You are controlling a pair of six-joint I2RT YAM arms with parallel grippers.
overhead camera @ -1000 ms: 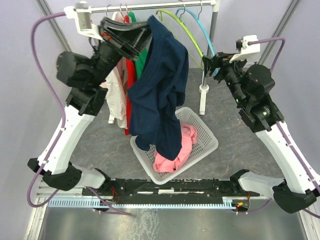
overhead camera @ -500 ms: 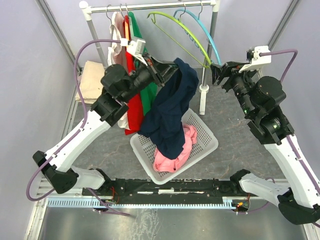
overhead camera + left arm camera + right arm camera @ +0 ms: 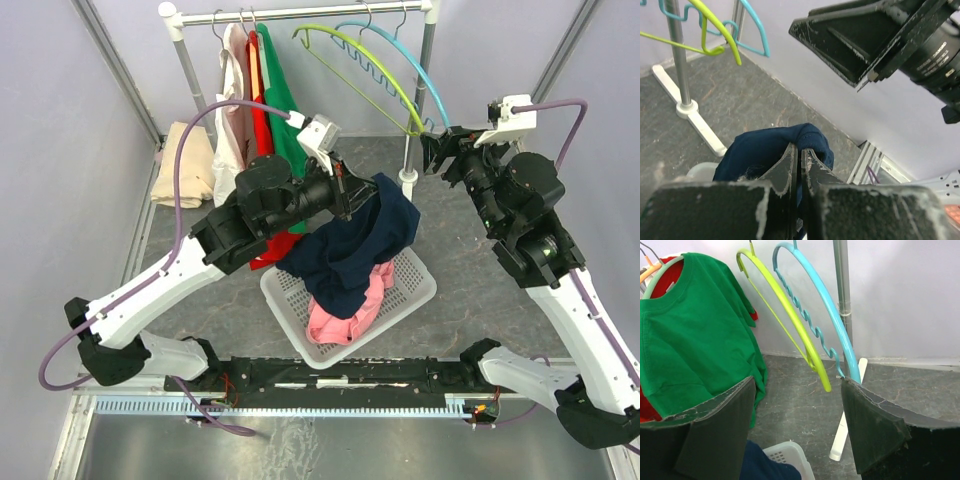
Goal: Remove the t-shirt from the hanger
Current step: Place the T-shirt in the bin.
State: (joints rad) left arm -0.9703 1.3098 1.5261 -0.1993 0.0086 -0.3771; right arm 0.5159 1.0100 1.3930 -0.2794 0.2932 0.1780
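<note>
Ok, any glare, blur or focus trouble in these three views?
Top external: even, soft light, no glare; the dark navy t-shirt and white plastic mesh basket look sharp. Left wrist: the shut left gripper looms large, pinching that t-shirt; the grey floor is crisp. Right wrist: the open right gripper frames a sharp green t-shirt; no glare.

At the bottom centre of the frame, the left gripper [image 3: 799, 148] has its jaws pressed together on a fold of the navy t-shirt [image 3: 765, 150], which bunches up around and just beyond the fingertips. In the upper left, a lime hanger [image 3: 720, 30] and a cyan hanger [image 3: 756, 31] hang bare beside the metal rack pole [image 3: 677, 55], whose white foot [image 3: 695, 120] rests on the dark grey floor [image 3: 745, 90]. The black right arm [image 3: 920, 45] fills the upper right against a pale lavender wall [image 3: 805, 85].
</note>
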